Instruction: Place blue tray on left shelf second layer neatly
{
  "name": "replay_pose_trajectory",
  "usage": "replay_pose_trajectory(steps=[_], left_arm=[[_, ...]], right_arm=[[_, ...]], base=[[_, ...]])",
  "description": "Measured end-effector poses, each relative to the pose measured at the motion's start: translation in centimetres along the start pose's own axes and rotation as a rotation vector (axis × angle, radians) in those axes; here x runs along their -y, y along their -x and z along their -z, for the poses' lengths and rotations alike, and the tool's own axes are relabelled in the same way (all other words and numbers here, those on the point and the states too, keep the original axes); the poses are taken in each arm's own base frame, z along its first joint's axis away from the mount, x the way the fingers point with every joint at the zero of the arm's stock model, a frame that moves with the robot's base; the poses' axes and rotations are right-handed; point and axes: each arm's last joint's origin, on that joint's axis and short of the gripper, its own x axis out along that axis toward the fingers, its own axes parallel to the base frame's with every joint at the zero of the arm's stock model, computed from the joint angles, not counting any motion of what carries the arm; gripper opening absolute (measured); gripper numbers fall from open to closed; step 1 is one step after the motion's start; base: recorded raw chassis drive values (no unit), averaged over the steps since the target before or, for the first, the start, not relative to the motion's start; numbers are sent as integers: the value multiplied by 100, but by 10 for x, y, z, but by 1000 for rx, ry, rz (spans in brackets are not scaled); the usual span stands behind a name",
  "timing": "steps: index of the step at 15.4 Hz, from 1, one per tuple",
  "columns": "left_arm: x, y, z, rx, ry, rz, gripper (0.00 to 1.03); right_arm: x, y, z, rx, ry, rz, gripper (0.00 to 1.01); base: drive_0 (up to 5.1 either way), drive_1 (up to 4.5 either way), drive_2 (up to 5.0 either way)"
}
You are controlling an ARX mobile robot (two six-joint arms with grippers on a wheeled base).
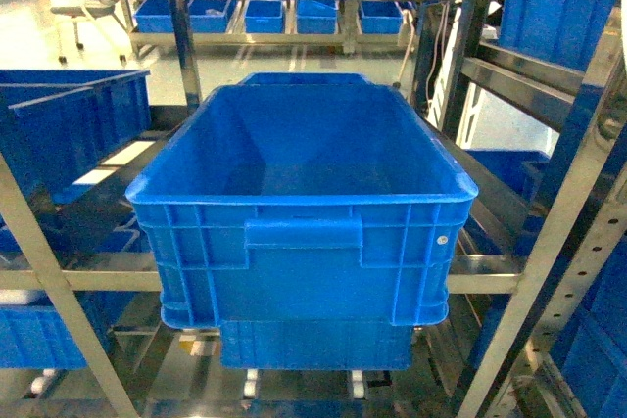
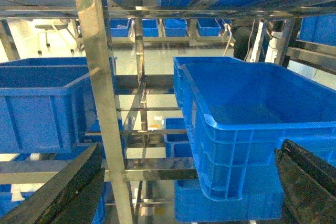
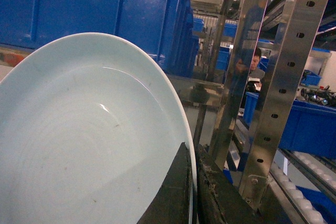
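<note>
Right gripper (image 3: 191, 192) clamped on blue tray (image 3: 79, 145) rim, near steel post (image 3: 286, 77); left gripper (image 2: 178, 182) spread wide.

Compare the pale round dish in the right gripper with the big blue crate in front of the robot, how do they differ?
The blue tray is pale sky-blue, the crate deep blue. The tray is round and shallow; the crate is rectangular and deep with ribbed walls. The tray stands tilted, its rim pinched by the right gripper; the crate sits level on the rack. Both are empty.
</note>
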Motion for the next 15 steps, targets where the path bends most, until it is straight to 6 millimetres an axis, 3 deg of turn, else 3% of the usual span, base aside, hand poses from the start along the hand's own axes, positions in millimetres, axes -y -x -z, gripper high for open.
replay_pose_trajectory(steps=[5, 15], left_arm=[[0, 0, 0, 0, 0, 0, 98], [0, 0, 0, 3, 0, 0, 98]], right_arm=[[0, 0, 0, 0, 0, 0, 2], [0, 0, 0, 4, 1, 1, 2]], base=[[0, 0, 0], [-398, 375, 56]])
